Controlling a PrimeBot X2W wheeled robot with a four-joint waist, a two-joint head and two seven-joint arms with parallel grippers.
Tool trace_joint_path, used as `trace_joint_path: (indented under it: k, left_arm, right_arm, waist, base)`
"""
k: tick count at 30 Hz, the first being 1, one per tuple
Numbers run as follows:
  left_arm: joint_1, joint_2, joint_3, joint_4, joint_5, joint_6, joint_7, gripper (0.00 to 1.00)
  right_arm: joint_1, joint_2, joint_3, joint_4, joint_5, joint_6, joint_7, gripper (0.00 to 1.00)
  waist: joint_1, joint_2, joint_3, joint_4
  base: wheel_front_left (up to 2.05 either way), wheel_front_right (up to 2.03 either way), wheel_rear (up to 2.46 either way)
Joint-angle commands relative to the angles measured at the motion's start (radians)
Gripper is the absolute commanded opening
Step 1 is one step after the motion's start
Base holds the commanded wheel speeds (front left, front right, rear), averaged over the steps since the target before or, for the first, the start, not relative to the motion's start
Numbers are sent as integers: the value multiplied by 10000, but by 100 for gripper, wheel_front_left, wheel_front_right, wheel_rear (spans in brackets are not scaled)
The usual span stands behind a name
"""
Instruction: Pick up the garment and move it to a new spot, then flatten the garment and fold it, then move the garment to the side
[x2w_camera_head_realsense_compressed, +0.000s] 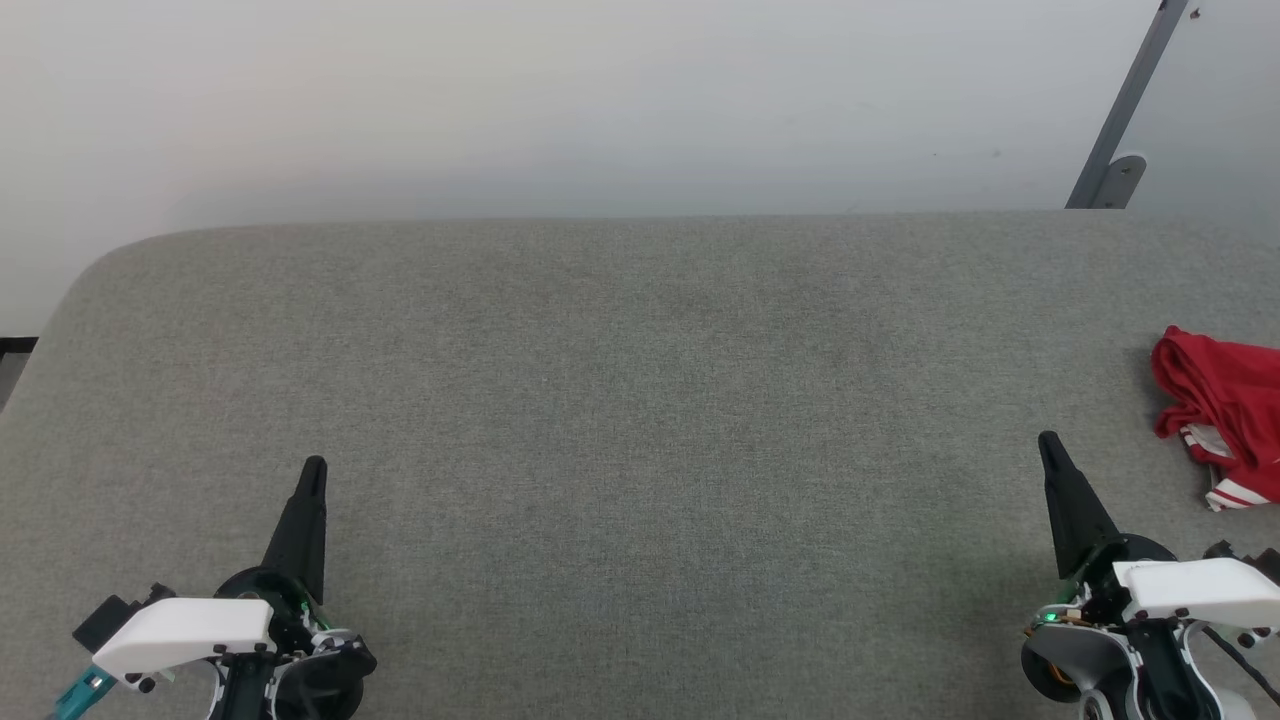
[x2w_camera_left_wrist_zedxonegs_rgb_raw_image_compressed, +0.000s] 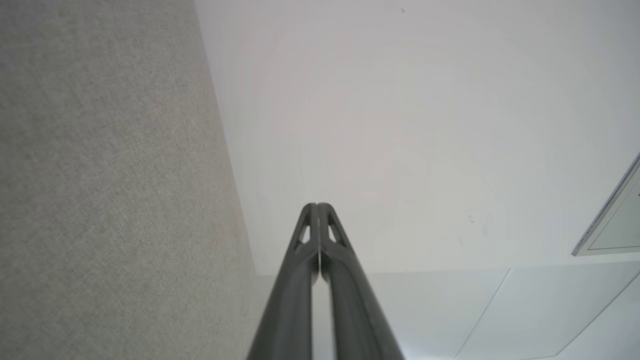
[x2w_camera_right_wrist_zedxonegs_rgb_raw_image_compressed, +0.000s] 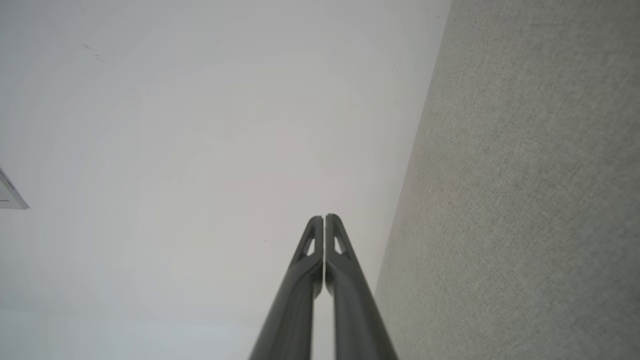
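Where the coarse grey woven tabletop (x2w_camera_head_realsense_compressed: 640, 380) meets the frame's right edge, the garment (x2w_camera_head_realsense_compressed: 1225, 415) lies crumpled, soft red cloth with white-and-red striped trim. Both the left gripper (x2w_camera_head_realsense_compressed: 313, 470), lower left, and right gripper (x2w_camera_head_realsense_compressed: 1048, 445), lower right, press their tapered black fingers together, empty; a slanted grey metal strut (x2w_camera_head_realsense_compressed: 1125, 110) stands upper right.

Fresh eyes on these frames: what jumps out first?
The red garment stands out most. It lies crumpled at the far right of the grey padded surface and is partly cut off by the head view's edge. Next come the left gripper at lower left and the right gripper at lower right, both shut, empty and clear of the garment.
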Motion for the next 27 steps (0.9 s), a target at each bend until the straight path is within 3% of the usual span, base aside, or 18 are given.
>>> trace_joint_path:
  k: [1, 27]
  left_arm:
    - [-129, -18, 34, -2, 39, 18, 38, 0]
    - [-131, -30, 48, -3, 53, 18, 62, 0]
  right_arm:
    - [-38, 15, 1, 6, 41, 4, 8, 0]
    - [-37, 15, 0, 8, 42, 4, 7, 0]
  waist:
    - [0, 0, 0, 0]
    - [0, 0, 0, 0]
  base:
    - [0, 0, 0]
    - [0, 0, 0]
